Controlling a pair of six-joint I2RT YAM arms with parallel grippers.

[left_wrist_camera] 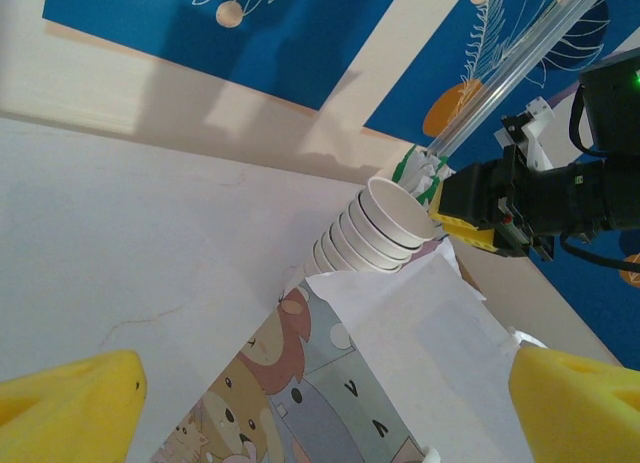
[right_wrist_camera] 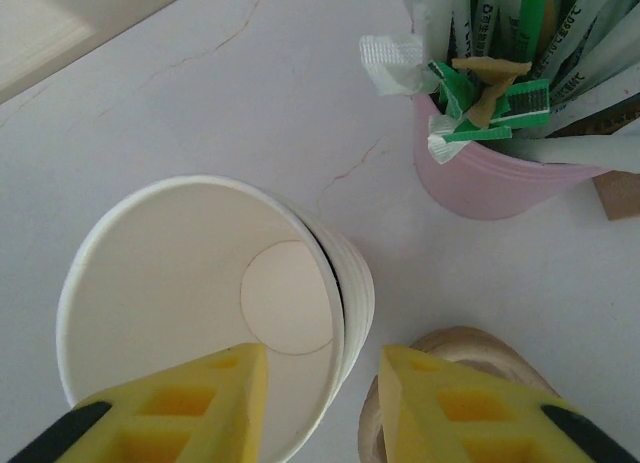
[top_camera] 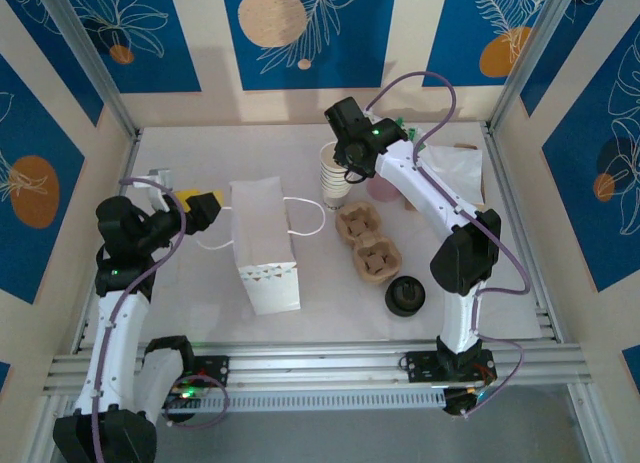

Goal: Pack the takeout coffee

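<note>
Right wrist: right gripper [right_wrist_camera: 325, 368] narrow astride rim of stacked white paper cups [right_wrist_camera: 180, 283] — one finger inside, one outside, not clamped; stack beside pink sachet cup [right_wrist_camera: 490, 188]. Left gripper [top_camera: 205, 205] wide, empty, by white paper bag [top_camera: 262, 245].

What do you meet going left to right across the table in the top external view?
left gripper → white paper bag → stack of paper cups → black lid
</note>
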